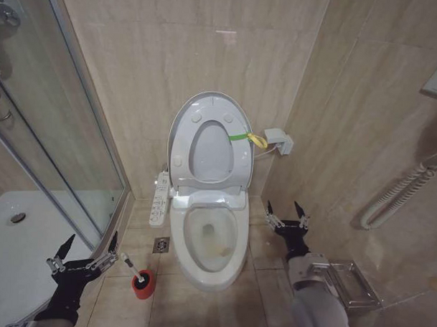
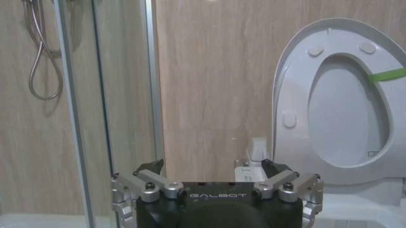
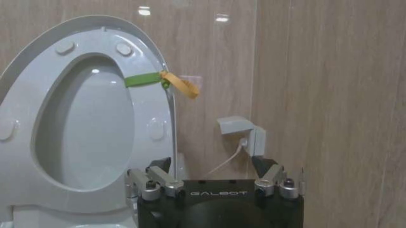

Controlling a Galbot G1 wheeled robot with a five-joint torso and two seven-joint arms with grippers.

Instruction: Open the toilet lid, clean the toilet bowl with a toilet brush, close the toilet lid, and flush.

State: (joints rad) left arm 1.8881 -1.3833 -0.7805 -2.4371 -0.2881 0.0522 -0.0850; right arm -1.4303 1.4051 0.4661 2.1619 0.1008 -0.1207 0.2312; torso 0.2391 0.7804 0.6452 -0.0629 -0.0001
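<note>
The glossy white oval toilet lid [image 1: 209, 138] is seen raised upright against the beige tiled wall, its long axis vertical, with the ring-shaped seat [image 1: 210, 150] lifted against it and a green-yellow band [image 1: 247, 138] tied at its edge. The ceramic toilet bowl [image 1: 210, 238], stained yellowish inside, lies between the two grippers. The left gripper [image 1: 85, 248] is held wide open and empty; just to its right the thin white toilet brush [image 1: 131, 268] leans in its red round cup [image 1: 144, 284], handle tilted toward that gripper. The right gripper [image 1: 287, 211] is likewise spread open, holding nothing.
</note>
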